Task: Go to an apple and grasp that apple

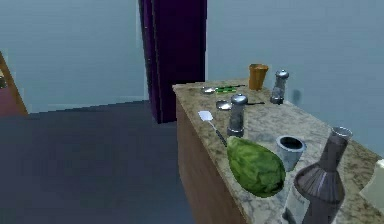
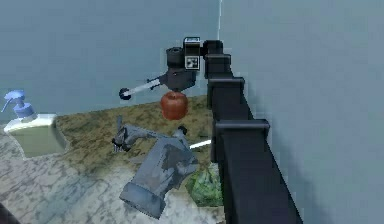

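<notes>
In the arm side view a red apple (image 2: pixel 174 103) shows just under the gripper's dark body, at the far edge of a speckled stone counter (image 2: pixel 80 150) and against the blue wall. The gripper (image 2: pixel 148 87) sits at the end of the dark arm (image 2: pixel 235 130), beside the white marker squares, and a thin finger (image 2: pixel 128 93) reaches left. The apple's lower edge shows against the counter top in the picture, so I cannot tell whether the gripper holds it or whether it rests on the counter.
On the arm side counter lie a grey tilted object (image 2: pixel 155 180) and a pale soap bottle with a blue pump top. The forward view shows a counter (image 1: pixel 300 125) with a green round thing (image 1: pixel 257 166), a dark bottle (image 1: pixel 322 188), shakers (image 1: pixel 237 114) and a cup (image 1: pixel 258 76); dark floor (image 1: pixel 90 160) lies to its left.
</notes>
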Tool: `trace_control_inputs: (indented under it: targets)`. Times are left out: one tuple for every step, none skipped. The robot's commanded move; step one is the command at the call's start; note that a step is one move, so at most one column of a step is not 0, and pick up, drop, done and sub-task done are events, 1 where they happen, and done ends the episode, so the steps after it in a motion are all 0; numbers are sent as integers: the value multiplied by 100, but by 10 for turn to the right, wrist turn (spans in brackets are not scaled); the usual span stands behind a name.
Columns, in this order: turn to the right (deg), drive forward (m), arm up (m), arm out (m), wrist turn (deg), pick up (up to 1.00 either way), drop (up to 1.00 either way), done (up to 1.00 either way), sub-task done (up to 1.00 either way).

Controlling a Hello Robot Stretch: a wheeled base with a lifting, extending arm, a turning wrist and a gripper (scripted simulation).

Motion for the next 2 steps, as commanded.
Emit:
trace_control_inputs:
  targets:
    - [0,0,0,0,330,0,0,0,0]
    - [0,0,-10,0,0,0,0,0,0]
